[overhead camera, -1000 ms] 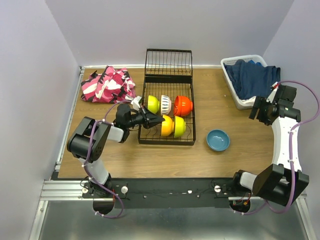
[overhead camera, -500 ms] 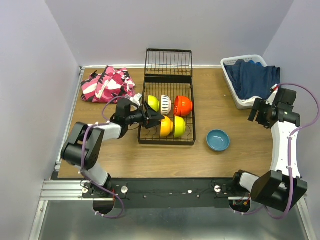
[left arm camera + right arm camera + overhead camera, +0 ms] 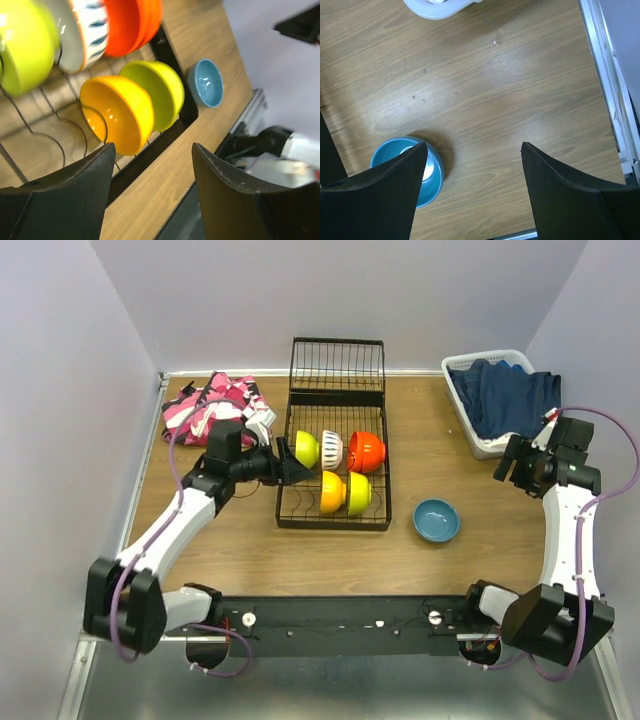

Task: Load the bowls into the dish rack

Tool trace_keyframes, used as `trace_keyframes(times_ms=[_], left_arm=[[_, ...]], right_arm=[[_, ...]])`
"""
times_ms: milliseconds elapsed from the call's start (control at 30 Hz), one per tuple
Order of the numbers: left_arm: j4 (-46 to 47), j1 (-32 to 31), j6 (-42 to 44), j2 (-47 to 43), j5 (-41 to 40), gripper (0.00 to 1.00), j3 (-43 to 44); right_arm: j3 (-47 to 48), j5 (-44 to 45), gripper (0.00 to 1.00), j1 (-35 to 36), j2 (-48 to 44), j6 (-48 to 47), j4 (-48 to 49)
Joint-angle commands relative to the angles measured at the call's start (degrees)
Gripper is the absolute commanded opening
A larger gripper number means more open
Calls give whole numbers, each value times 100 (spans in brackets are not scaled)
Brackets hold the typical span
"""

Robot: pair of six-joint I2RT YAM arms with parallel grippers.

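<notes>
Progress: six of seven bowls stand in the rack and one waits on the table, so I judge the task nearly done.
Remaining: the blue bowl has to be picked up and set on edge between free tines. The right arm looks better placed for it.
Table: one wooden table (image 3: 250,550) carrying everything.
Rack: one large black wire dish rack (image 3: 337,368) at mid-table, its upright wire section at the far end. The bowls stand on edge in two rows.
Basket: one white plastic laundry basket (image 3: 468,436) at the far right corner, holding dark blue cloth (image 3: 505,395). It is no part of the task.
Cloth heap: one pink patterned cloth (image 3: 210,408) at the far left, near the left arm's wrist.
Left claw: the left gripper (image 3: 287,461) is at the rack's left edge beside the far row. Its fingers are spread and nothing is between them.
Right claw: the right gripper (image 3: 515,465) hangs over the table near the basket, jaws wide and empty.
Far row: four bowls, a lime green plastic bowl (image 3: 306,448), a cream-white plastic bowl (image 3: 331,449) and two nested red-orange plastic bowls (image 3: 366,450).
Near row: two bowls, an orange plastic bowl (image 3: 334,492) touching a second lime green bowl (image 3: 359,492).
Loose: one small round blue plastic bowl (image 3: 436,520), upright on the table right of the rack's near corner and apart from it.
Bowl count: seven in all, two lime green, two red-orange and one each of the other colours.
</notes>
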Motion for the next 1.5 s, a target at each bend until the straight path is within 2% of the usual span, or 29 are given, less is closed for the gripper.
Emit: trace_keyframes(times_ms=[0,33,67,167,200,267,300,333,433,533,700,933,1067,1467], left_arm=[[-514,-562,2303,-801,65,72,609],[-583,-781,2593,-688,92,72,811],[-688,-1245,3266,-573,249,72,1282],[-1136,-1784,4167,59,636,72,2206],[-1477,-2090,4831,217,776,72,2419],[-1935,-2470,5537,753,673,72,3076],[-2451,-2628,6350,938,498,72,3289],[-2743,-2995,6715,1314,392,72,3500],[-3632,-3576,7969,2078,41,71,4221],[-3976,-3885,8640,2686,-101,70,4626],[-3994,-4334,9117,3452,-277,67,4969],[-3846,-4598,8855,4805,-628,57,5822],[-3432,-4651,8643,5210,-804,54,6006],[-3457,-4686,8678,6300,-1182,42,6902]], right_arm=[[89,-236,84,-48,-138,195,159],[89,-245,84,-48,-156,213,176],[80,-254,84,-48,-191,239,203],[97,-254,84,-48,-261,274,264],[106,-254,84,-48,-305,283,273],[141,-237,84,-48,-367,292,265],[176,-158,84,-48,-454,292,273],[185,-123,84,-48,-507,301,282],[159,0,85,-65,-717,388,343],[133,-70,85,-179,-885,494,326],[71,-175,85,-267,-1017,617,238],[18,-351,85,-259,-745,556,168],[115,-430,85,-215,-464,521,238],[256,-395,86,128,-86,485,458]])
